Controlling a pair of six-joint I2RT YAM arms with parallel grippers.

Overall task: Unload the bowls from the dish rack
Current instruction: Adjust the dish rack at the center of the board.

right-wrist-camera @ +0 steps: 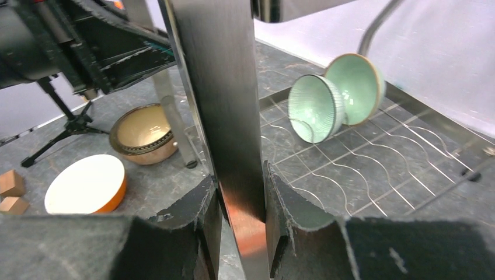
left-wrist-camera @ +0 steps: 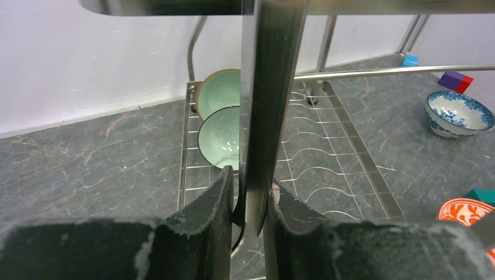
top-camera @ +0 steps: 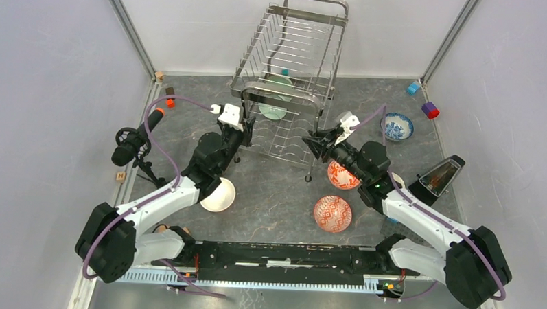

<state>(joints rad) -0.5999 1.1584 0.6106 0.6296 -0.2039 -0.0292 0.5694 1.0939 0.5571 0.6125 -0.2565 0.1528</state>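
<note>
The steel dish rack [top-camera: 287, 72] stands at the back middle, and two pale green bowls [top-camera: 275, 103] lean on edge in its lower tier. My left gripper [top-camera: 242, 131] is shut on the rack's near left upright [left-wrist-camera: 265, 116]. My right gripper [top-camera: 318, 141] is shut on the near right upright [right-wrist-camera: 225, 99]. On the table lie a white bowl [top-camera: 218, 195], two red-orange patterned bowls [top-camera: 332, 213] [top-camera: 341, 175] and a blue-and-white bowl [top-camera: 397, 126]. A brown bowl [right-wrist-camera: 143, 134] shows in the right wrist view. Both green bowls [left-wrist-camera: 222, 140] [right-wrist-camera: 315, 108] also show in the wrist views.
A black device on a small tripod [top-camera: 130, 149] stands at the left, and a black wedge-shaped box [top-camera: 438, 177] at the right. Small toy blocks lie about: blue [top-camera: 413, 87], purple and red [top-camera: 430, 110], orange [top-camera: 169, 103], wooden [top-camera: 120, 176]. Walls close in on three sides.
</note>
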